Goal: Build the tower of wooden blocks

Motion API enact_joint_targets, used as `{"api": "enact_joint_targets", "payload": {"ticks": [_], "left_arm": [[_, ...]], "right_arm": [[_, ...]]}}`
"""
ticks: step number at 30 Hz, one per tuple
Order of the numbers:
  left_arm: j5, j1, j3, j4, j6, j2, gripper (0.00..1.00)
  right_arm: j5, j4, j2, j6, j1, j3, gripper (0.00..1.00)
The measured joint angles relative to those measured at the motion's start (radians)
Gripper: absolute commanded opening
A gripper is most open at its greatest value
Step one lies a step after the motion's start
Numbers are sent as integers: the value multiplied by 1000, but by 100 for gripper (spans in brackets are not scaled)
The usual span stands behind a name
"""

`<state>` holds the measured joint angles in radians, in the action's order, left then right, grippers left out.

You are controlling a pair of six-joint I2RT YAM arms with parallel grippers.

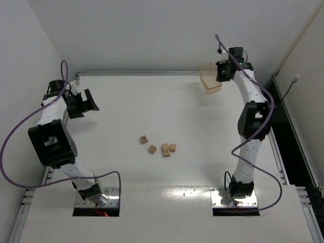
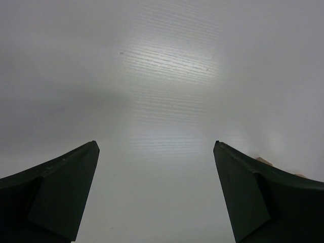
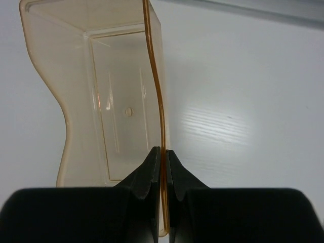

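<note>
Pinching the thin wall of the tray (image 3: 121, 101), the right gripper (image 3: 161, 152) is clamped tight at the far corner. The left gripper (image 2: 156, 144) gapes wide, empty. Wooden cubes (image 1: 152, 149) lie loose on the table (image 1: 152, 101).

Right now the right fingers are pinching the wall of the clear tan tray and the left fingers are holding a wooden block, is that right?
Not quite. The left fingers are spread open and empty, as the left wrist view shows. The right fingers do pinch the tray wall.
</note>
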<state>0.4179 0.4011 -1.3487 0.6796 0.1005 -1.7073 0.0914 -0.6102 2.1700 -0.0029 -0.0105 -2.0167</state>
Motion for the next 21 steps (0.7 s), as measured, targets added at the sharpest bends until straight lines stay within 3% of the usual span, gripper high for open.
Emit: {"api": "enact_joint_targets", "payload": {"ticks": [9, 21], "left_arm": [[1, -3, 6, -10, 17, 0, 94], [-2, -3, 6, -16, 18, 0, 94]], "right_arm": [[55, -79, 95, -23, 255, -55, 0], [121, -76, 213, -103, 332, -120, 0]]}}
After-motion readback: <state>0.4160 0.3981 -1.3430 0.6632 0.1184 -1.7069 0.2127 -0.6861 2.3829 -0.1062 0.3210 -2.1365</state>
